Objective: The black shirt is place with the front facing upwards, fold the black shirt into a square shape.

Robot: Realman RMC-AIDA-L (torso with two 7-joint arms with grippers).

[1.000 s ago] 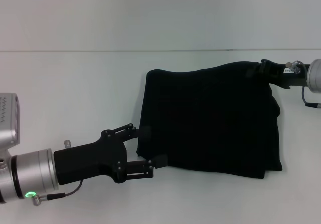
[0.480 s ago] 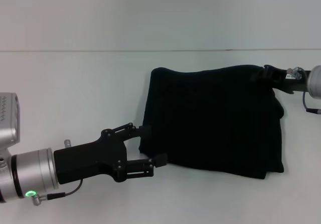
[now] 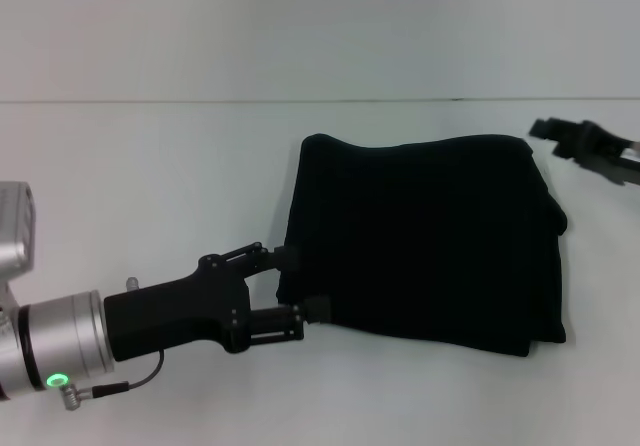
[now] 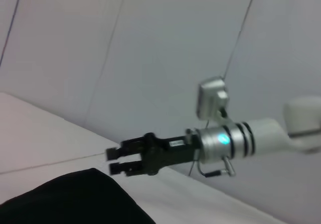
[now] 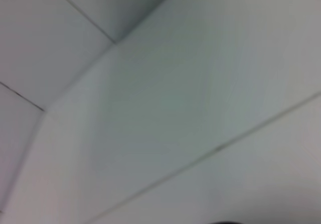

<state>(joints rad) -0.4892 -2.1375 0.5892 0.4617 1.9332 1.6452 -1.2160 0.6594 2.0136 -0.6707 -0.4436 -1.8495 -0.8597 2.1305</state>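
The right gripper [image 3: 548, 129] has let go of the black shirt [image 3: 425, 241]. One second ago it was at the far right corner of the cloth, apparently pinching it; half a second ago it was still on that corner; now it stands clear of the fabric, just beside that corner, and is drawing off toward the right edge of the head view. In the left wrist view the same right gripper [image 4: 114, 161] shows its two fingers parted with nothing between them, hovering above the table [image 3: 150, 186] beyond the shirt's far edge.

The left gripper [image 3: 303, 283] has barely moved across the three instants. It sits at the near left corner of the shirt, fingers spread, one fingertip at the left edge of the cloth and the other at the near edge. Whether the fabric lies between them or only against them cannot be determined from the head view.

The shirt lies flat on the white table, right of centre, as a compact, roughly rectangular dark block. No sleeves and no lettering are visible. The right side shows a slight bulge of stacked layers, and the near right corner is crisp, its two layers slightly offset.

Assessment: the release on the far corner indicates that a fold has just been laid down. The outline is close to square, somewhat wider than deep. The task appears to be at or near its end; remaining action is probably withdrawal of the left gripper, possibly with minor edge tidying.
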